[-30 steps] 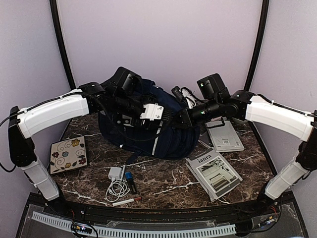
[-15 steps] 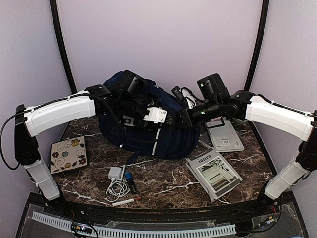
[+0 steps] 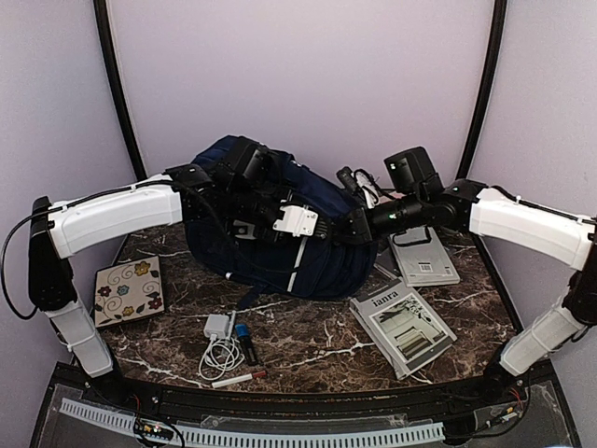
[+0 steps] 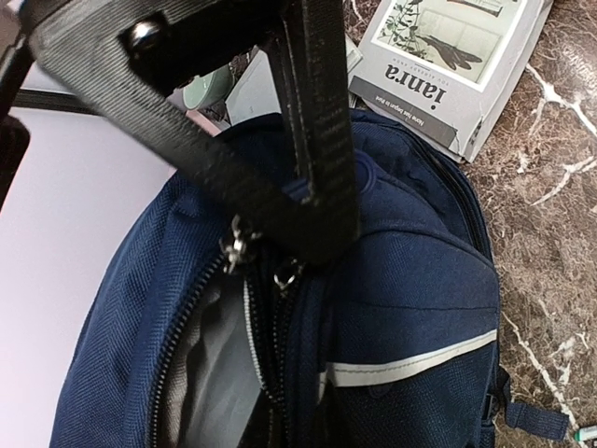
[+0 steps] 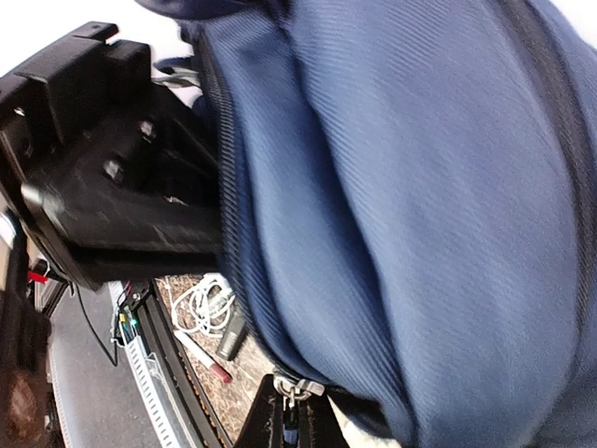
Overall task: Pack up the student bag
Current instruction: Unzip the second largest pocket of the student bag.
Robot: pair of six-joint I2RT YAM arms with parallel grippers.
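On the dark marbled tabletop (image 3: 308, 341) a flowered square tile (image 3: 129, 290) lies at the left. A white charger with its coiled cable (image 3: 220, 343), a stubby blue-and-black marker (image 3: 246, 343) and a red-tipped pen (image 3: 238, 378) sit near the front. A grey "ianra" magazine (image 3: 403, 327) lies at the right, with a pale booklet (image 3: 424, 257) behind it. Both arms reach over the middle and cover the top of the student bag (image 3: 331, 266), which sits slumped at the back centre of the tabletop. It is dark navy with a thin white stripe across its front, and its main zip gapes to show grey lining. The left fingers (image 4: 322, 140) are pressed together right at that zip edge; whether they catch fabric I cannot tell. The right fingers (image 5: 266, 425) pinch a metal zip pull (image 5: 298, 387).
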